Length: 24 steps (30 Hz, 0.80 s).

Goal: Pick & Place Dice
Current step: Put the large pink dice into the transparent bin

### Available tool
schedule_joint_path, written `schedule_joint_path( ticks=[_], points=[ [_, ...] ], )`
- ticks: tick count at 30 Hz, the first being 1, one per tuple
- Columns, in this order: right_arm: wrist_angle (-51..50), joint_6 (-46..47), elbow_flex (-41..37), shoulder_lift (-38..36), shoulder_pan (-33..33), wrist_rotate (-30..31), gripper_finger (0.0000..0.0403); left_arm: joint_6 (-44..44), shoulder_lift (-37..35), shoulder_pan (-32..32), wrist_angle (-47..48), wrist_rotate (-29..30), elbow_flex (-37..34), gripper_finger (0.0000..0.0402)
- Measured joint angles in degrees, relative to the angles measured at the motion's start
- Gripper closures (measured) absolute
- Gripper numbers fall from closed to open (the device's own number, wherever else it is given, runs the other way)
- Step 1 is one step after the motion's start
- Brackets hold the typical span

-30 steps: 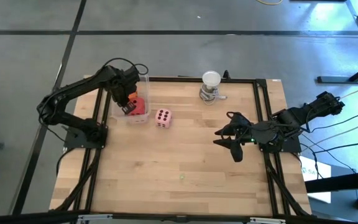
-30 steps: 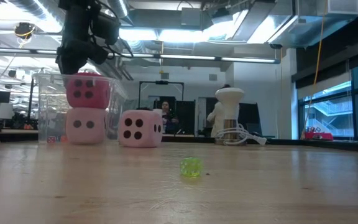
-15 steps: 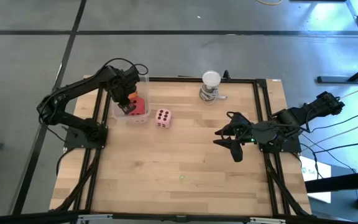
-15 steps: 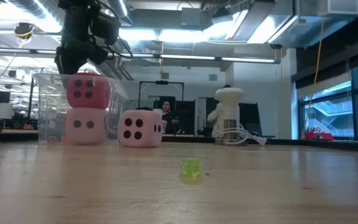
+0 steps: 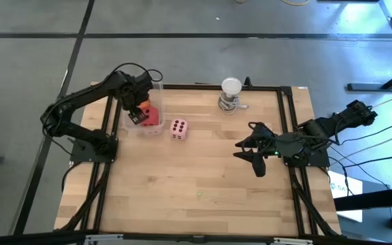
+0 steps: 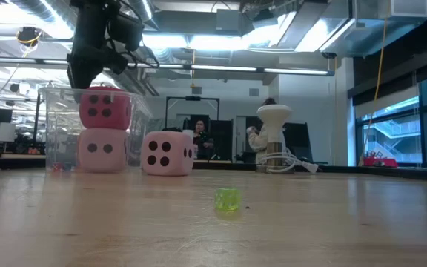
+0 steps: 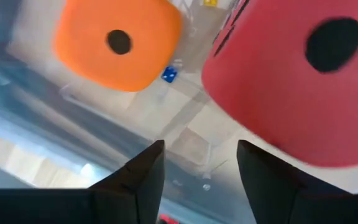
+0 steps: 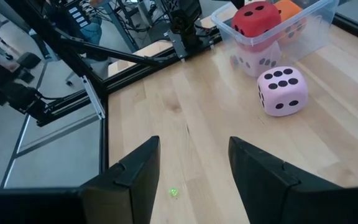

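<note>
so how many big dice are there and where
4. The red die, orange die and one pale pink die under the red are in the clear bin; the other pale pink die sits on the table beside it.

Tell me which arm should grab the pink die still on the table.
Left, probably. The left gripper hovers open over the bin, right beside the pink die. The right gripper, also open, sits farther off.

A clear bin [image 5: 156,87] sits at the table's [image 5: 203,170] far left. Three dice are in it: one [image 8: 257,17] stacked on another [image 8: 258,58], a third [image 8: 287,9] behind them. The fourth die [image 5: 178,128] lies on the table just right of the bin. The left pincer [image 5: 139,113] hangs over the bin; the right pincer [image 5: 249,151] hovers near the right edge.
</note>
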State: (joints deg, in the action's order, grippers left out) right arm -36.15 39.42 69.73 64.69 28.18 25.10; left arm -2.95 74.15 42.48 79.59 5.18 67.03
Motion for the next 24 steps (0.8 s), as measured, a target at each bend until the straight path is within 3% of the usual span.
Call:
schedule_joint_path(
  ticks=[14, 24],
  points=[
    [0.0, -2.2, 0.0, 0.0, 0.0, 0.9, 0.0213, 6.1, -0.1, -0.5, 9.7, 1.1, 13.2, 0.0222],
    [-0.1, -2.4, 0.0, 0.0, 0.0, 1.0, 0.0213, 2.9, -4.0, -16.5, -6.2, 6.0, 15.4, 0.0264]
  ],
)
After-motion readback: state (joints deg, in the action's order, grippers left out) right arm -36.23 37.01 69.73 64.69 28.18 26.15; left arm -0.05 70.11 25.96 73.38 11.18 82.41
